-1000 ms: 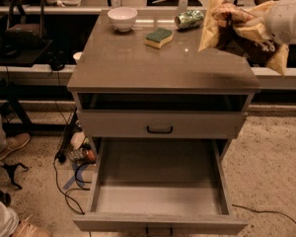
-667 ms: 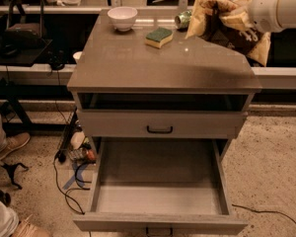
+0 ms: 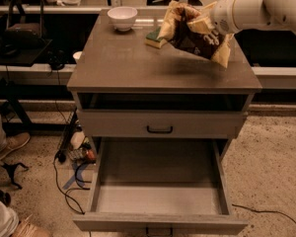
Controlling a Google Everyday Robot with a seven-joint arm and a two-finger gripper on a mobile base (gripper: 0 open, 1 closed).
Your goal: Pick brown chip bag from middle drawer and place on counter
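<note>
Brown chip bag (image 3: 191, 32) in claw (image 3: 212, 21) above counter (image 3: 138, 68), lettering illegible.

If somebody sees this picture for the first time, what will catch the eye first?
The brown chip bag hangs over the back right of the counter, held by the gripper of a white arm entering from the right. Below, the middle drawer stands pulled out, nothing in it.

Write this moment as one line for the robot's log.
gripper: holding chip bag above counter, back right | drawer: open | bag not yet set down | bowl, sponge at counter's back
</note>
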